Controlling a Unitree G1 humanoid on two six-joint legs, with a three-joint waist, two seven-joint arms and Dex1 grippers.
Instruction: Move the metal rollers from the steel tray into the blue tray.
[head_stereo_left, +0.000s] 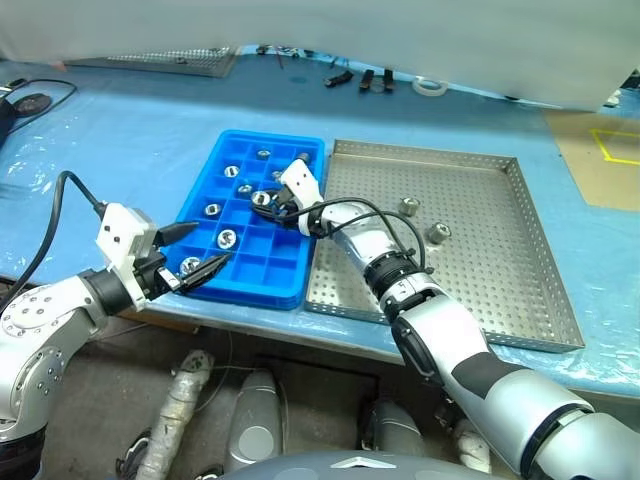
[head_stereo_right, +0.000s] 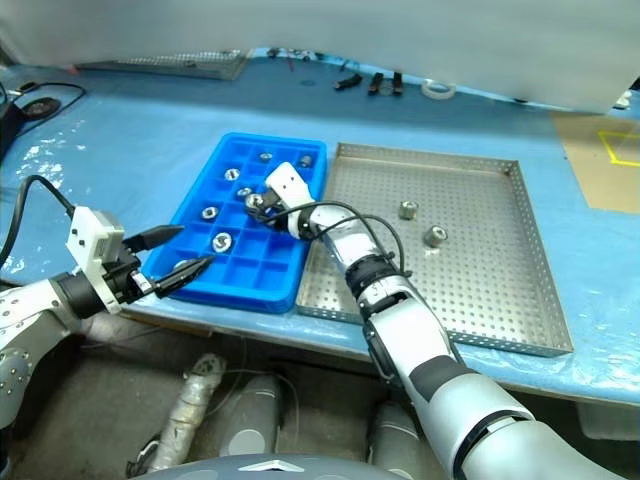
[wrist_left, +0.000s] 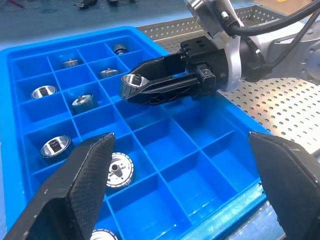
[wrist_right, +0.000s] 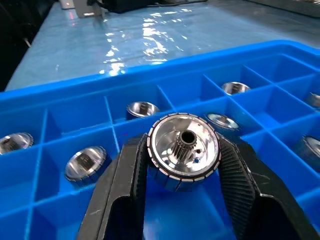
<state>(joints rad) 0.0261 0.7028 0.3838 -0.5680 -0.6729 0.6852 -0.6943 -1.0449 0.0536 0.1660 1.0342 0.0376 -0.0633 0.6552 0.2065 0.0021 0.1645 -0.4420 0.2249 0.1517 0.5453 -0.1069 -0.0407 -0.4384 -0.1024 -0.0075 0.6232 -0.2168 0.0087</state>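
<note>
Roller between right tool's fingers

Silver arms, black cables, ribbed black claw fingers.

Shiny metal rollers, glossy plastic blue tray

We see one shiny silver metal roller with a dark central hole between the right fingers, above the bright blue plastic tray of square compartments. Several more rollers sit in compartments beyond and beside those fingers. Two rollers remain on the perforated grey steel tray, well to the right of the fingers.
</note>
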